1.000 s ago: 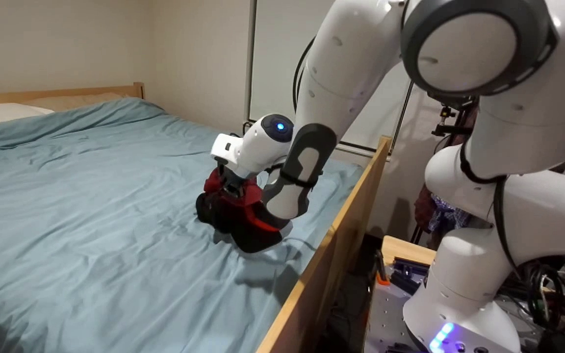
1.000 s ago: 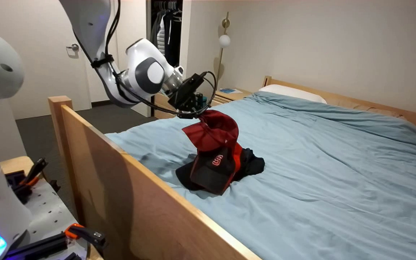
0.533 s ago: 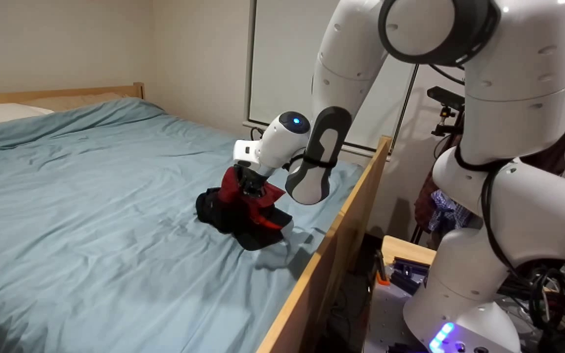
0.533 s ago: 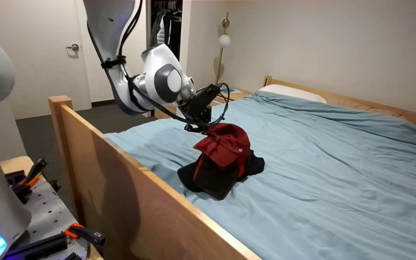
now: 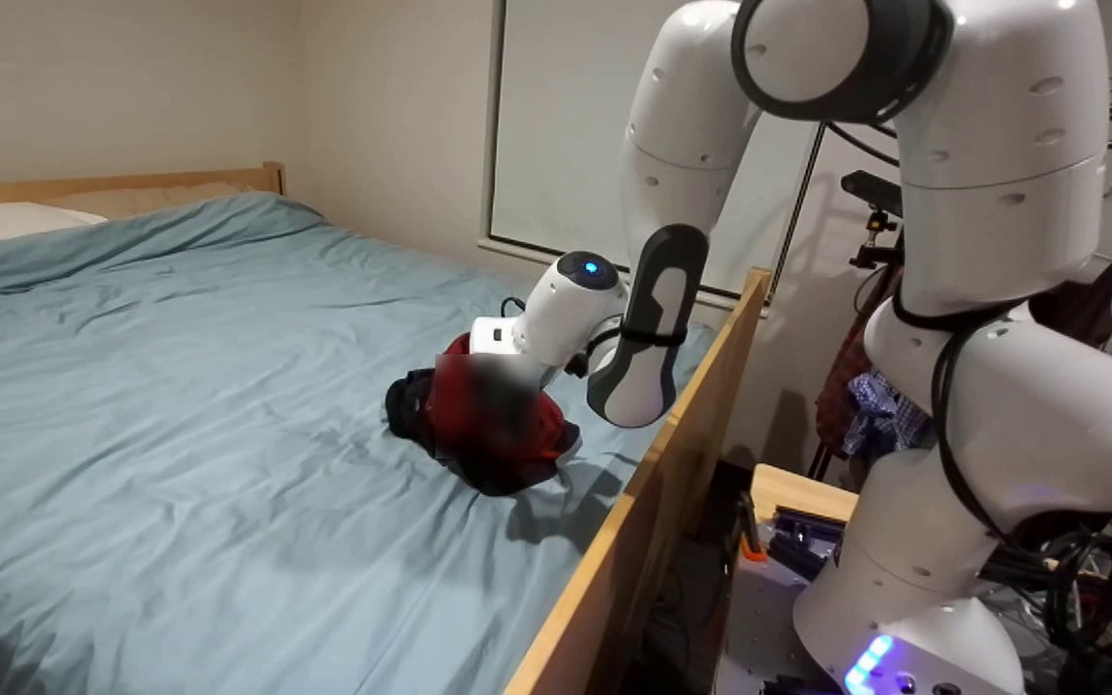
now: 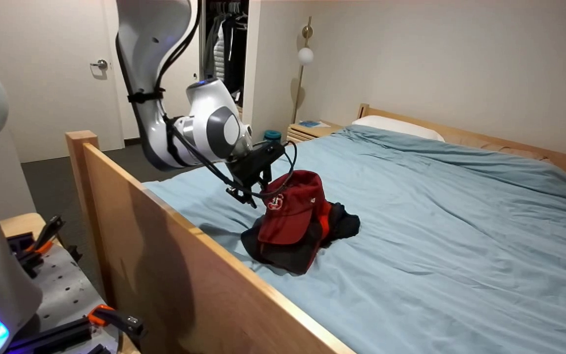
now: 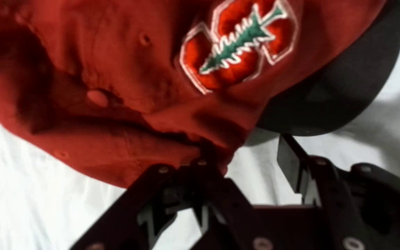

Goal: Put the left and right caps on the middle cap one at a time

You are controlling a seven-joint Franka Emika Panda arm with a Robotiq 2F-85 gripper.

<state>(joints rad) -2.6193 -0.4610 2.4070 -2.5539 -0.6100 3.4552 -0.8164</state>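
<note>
The dark red cap with a tree emblem lies slumped, brim downward, on top of a cap stack on the bed. Below it is a cap with a dark, red-edged brim and bright red side. A black cap is at the bottom, mostly covered; no whitish mark shows. My gripper is beside the red cap, fingers apart. In the wrist view, one finger touches or overlaps the red cap, and bedding shows between the fingers. A dark brim shows there; I cannot tell whose. The gripper is blurred in an exterior view.
The bed's blue sheet lies wrinkled around the stack. A wooden footboard stands between the robot base and the caps. A nightstand and a teal bin are beyond. Clamps sit on the base table.
The gripper has come down with the red cap and its fingers have parted. The red cap has dropped onto the stack, and its brim has turned downward.
</note>
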